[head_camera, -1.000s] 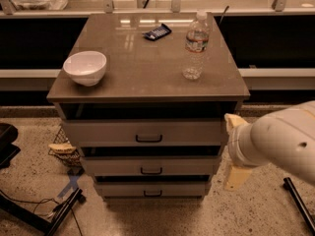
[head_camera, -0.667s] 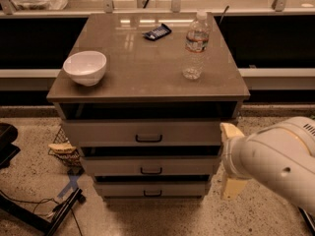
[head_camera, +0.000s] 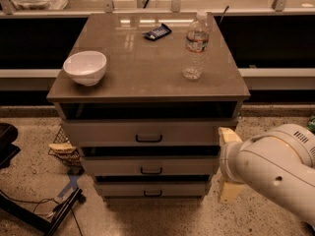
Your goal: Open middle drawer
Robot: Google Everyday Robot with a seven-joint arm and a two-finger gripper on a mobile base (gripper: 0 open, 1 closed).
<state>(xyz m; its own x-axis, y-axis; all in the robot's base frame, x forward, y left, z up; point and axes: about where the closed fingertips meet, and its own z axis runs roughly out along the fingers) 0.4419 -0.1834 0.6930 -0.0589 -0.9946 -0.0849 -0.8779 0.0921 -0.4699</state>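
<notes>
The job is at the approach step. The middle drawer (head_camera: 115,166) sits in the lower centre of the frame, between the top drawer (head_camera: 103,132) and the bottom drawer (head_camera: 123,189). Its front looks closed and its small black handle (head_camera: 151,170) is untouched.

The gripper (head_camera: 226,163) is at the lower right of the frame, just off the cabinet's right edge and roughly level with the middle drawer. Its cream fingers (head_camera: 228,134) appear spread, one showing above the white wrist and one below, with nothing between them.

The next move, I judge, calls for shifting leftward in the frame to the handle. The fingers then need to close on the loop before pulling straight out. The aim must avoid the handles above and below. The bowl (head_camera: 85,67) and bottle (head_camera: 196,45) stand on the surface (head_camera: 147,77) above.
</notes>
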